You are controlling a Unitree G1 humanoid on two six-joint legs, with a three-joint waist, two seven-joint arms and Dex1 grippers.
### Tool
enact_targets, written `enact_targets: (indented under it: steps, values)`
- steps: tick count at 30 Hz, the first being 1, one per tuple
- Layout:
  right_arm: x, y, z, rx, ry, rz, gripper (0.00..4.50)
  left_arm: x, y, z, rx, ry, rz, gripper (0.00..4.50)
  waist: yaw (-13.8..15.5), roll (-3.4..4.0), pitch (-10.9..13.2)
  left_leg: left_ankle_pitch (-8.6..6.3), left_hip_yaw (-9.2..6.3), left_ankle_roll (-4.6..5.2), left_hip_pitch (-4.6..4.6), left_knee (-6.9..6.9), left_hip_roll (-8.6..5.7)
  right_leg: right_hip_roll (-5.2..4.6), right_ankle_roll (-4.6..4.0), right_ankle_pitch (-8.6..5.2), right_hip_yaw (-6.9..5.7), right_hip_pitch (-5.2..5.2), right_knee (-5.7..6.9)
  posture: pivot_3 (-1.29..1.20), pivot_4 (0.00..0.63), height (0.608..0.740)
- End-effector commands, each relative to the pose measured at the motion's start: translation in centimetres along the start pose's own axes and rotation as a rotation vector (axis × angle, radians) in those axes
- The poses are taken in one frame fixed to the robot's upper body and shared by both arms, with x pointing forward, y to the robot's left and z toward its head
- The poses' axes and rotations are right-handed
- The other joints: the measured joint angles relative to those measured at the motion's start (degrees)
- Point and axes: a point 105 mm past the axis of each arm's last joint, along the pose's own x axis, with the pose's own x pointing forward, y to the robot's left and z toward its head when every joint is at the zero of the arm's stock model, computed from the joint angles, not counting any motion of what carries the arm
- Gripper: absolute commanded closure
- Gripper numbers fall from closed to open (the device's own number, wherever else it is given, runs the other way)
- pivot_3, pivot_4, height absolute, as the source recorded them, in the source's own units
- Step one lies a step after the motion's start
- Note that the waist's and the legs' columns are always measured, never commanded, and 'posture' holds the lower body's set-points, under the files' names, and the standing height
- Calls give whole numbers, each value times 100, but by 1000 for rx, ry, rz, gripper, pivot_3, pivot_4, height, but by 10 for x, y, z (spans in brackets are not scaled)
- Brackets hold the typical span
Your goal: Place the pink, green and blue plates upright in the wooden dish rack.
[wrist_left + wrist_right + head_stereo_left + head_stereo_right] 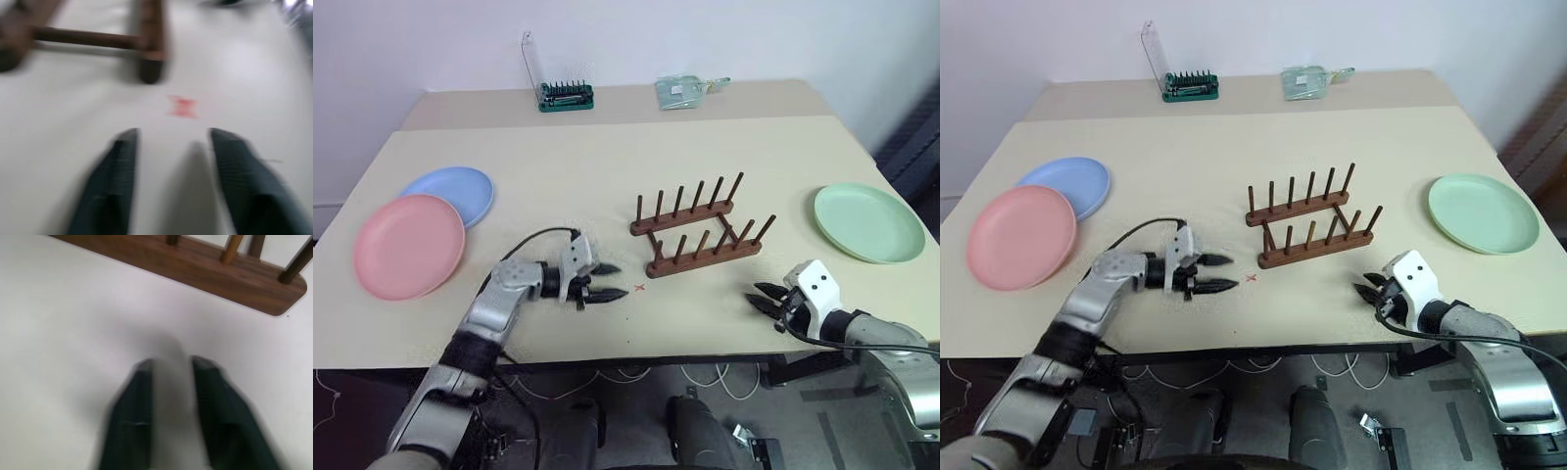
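Observation:
The wooden dish rack (697,233) stands empty at the table's middle, its pegs upright. At the left, the pink plate (409,245) lies flat, with the blue plate (460,191) behind it, partly under its rim. Far right lies the green plate (868,222), also flat. My left gripper (615,281) hovers low over the table just left of the rack, pointing at it, open and empty. My right gripper (754,296) is near the front edge, right of the rack, pointing toward its near rail (195,269), fingers drawn together and blurred, holding nothing.
A small red cross mark (640,287) sits on the table between my left gripper and the rack. A green screwdriver-bit holder (566,95) and a clear plastic item (685,90) stand at the back edge. The table top (568,166) is beige.

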Motion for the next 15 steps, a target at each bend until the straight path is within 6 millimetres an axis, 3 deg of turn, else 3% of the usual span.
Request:
enact_targets:
  steps: [1,4,7,15]
  values:
    - [3,-9,6,-83,6,-39,4500,22,-18,10,32,16,-46,4024,24,-3,1,0,0,0,-1,2,-2,-1,0,0,0,3,-2,0,150,740]
    - [11,-18,8,-95,17,-79,4500,41,-18,10,38,26,-5,4024,20,-3,0,0,0,0,0,1,-2,-2,1,0,0,4,-5,0,150,740]
    - [25,-27,10,-109,33,-126,4500,53,8,10,85,40,175,4024,15,-7,-1,0,2,0,3,7,-3,-2,0,2,0,8,-4,0,150,740]
    - [51,-31,23,-141,14,-162,4500,46,46,1,77,68,404,4024,-28,-18,-19,1,1,-1,21,1,-1,0,0,2,0,17,-1,0,150,740]
